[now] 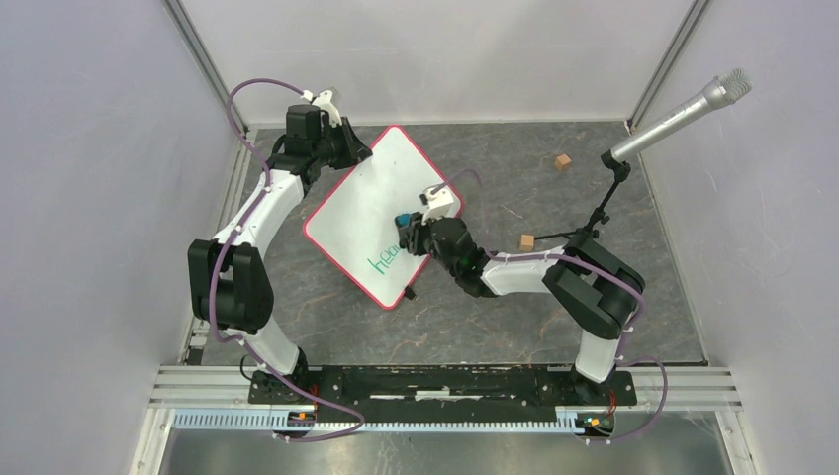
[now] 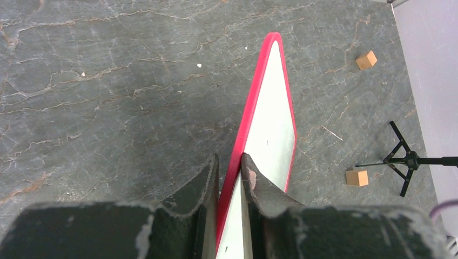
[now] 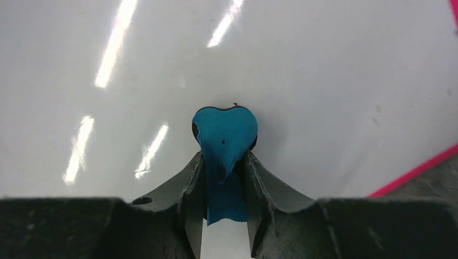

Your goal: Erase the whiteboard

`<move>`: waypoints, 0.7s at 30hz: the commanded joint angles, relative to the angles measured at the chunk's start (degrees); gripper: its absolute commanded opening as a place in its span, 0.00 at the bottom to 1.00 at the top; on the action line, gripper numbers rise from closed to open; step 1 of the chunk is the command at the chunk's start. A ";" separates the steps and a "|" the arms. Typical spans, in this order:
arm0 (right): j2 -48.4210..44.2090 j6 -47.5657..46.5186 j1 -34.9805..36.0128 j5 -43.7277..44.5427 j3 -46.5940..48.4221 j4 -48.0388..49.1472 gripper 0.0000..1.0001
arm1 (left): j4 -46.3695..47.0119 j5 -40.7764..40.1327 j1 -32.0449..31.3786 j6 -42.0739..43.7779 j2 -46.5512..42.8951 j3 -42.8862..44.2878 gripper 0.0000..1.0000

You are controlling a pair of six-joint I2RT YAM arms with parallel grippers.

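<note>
The whiteboard [image 1: 381, 213], white with a thin red rim, stands tilted on the grey floor with green handwriting [image 1: 384, 261] near its lower corner. My left gripper [image 1: 348, 150] is shut on the board's upper left rim; in the left wrist view the red rim [image 2: 258, 94] runs between the fingers [image 2: 231, 159]. My right gripper [image 1: 405, 234] is shut on a blue eraser [image 3: 225, 135] and presses it against the white face [image 3: 324, 70], just above the handwriting. The eraser also shows in the top view [image 1: 403, 219].
Two small wooden cubes lie on the floor, one at the back right [image 1: 562, 161] and one near my right arm [image 1: 527, 241]. A microphone on a black tripod stand [image 1: 604, 203] stands at the right. A small black clip foot [image 1: 409, 294] sits at the board's lower corner.
</note>
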 commanded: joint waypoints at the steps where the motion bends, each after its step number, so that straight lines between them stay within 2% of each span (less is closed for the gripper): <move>1: -0.68 11.16 -3.62 3.36 -3.09 -2.13 0.34 | -1.35 1.71 -0.96 -2.79 -1.91 -0.66 0.20; 6: -0.75 11.11 -2.97 1.25 -3.47 -0.80 0.34 | -1.35 1.97 -0.96 -2.95 -1.73 -0.48 0.20; 15: 0.90 0.74 9.23 0.43 3.10 2.32 0.34 | -1.34 1.98 -0.96 -2.98 -1.92 -0.60 0.20; 21: 1.89 -2.57 11.49 -0.89 4.97 3.86 0.34 | -1.35 1.98 -0.96 -2.98 -2.17 -0.68 0.20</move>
